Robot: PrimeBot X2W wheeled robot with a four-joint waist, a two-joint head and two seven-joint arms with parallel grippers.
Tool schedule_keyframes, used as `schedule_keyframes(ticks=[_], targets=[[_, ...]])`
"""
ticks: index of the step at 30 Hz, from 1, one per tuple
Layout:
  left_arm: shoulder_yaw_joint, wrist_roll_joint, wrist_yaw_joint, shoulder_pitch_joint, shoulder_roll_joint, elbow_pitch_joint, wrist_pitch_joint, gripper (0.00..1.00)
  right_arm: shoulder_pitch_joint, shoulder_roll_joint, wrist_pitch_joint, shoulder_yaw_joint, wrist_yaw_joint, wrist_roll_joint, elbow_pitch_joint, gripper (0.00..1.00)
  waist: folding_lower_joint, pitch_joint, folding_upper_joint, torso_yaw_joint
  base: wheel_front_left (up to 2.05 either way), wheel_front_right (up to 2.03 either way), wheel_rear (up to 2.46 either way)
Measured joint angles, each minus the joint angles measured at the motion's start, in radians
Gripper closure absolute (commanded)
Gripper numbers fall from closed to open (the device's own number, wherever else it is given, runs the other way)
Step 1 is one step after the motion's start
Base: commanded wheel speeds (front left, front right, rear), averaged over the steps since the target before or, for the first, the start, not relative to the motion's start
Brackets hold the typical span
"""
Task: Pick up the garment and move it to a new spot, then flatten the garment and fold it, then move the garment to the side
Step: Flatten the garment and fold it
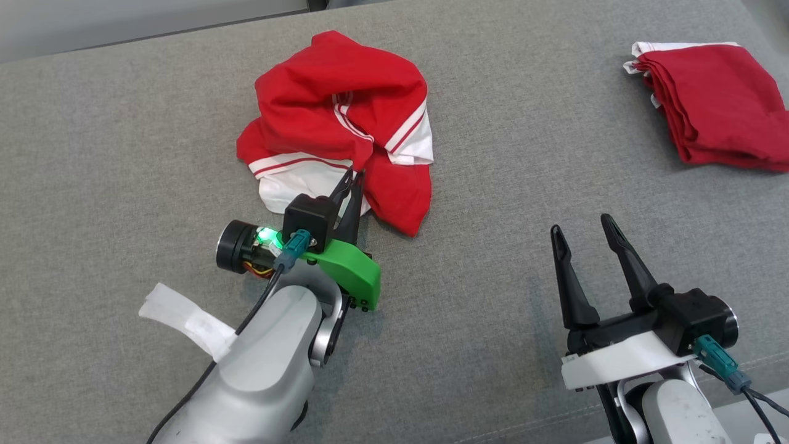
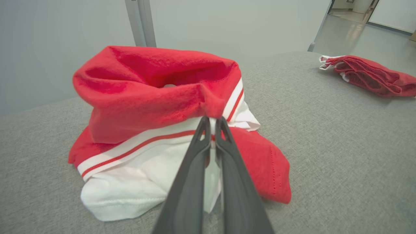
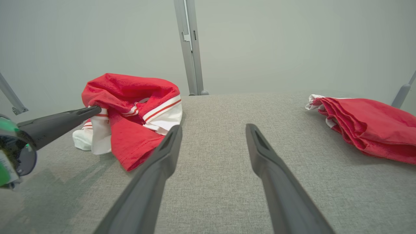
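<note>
On the grey cushion, the left gripper pinches a fold of the crumpled garment; lift slowly so the pinch holds. The right gripper has its jaws wide.

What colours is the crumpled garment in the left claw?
The garment is red with white panels and red-striped white bands; clearest in left wrist view.

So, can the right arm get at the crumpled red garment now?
Likely yes: the right fingers stand open, and bare grey surface lies between them and the crumpled garment. The left fingers, shut on a fold, leave that side free.
</note>
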Motion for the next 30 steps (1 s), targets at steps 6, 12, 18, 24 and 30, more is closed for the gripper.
schedule_keyframes(ticks=[6, 12, 18, 24, 30], targets=[[-0.001, -0.077, -0.047, -0.008, 0.000, 0.016, 0.000, 1.00, 0.016, 0.000, 0.000, 0.009, 0.000, 0.013, 0.011, 0.00, 0.0000, -0.041, 0.0000, -0.007, 0.00, 0.00, 0.00], [-0.033, -0.236, -0.122, -0.123, 0.001, 0.042, 0.048, 1.00, 0.051, 0.000, 0.000, 0.013, 0.000, 0.046, 0.019, 0.00, 0.0000, -0.103, 0.0000, -0.032, 0.00, 0.00, 0.00], [-0.012, -0.455, -0.139, -0.298, 0.001, -0.015, 0.180, 1.00, 0.094, 0.000, 0.000, 0.014, 0.000, 0.057, 0.028, 0.00, 0.0000, -0.168, 0.0000, -0.060, 0.00, 0.00, 0.00], [0.031, -0.688, -0.068, -0.485, 0.002, -0.074, 0.259, 1.00, 0.122, 0.000, 0.000, 0.007, 0.000, 0.060, 0.036, 0.00, 0.0000, -0.228, 0.0000, -0.092, 0.00, 0.00, 0.00], [0.074, -0.908, 0.033, -0.680, 0.001, -0.075, 0.245, 1.00, 0.126, 0.000, 0.000, 0.006, 0.000, 0.061, 0.038, 0.00, 0.0000, -0.265, 0.0000, -0.133, 0.00, 0.00, 0.00]])
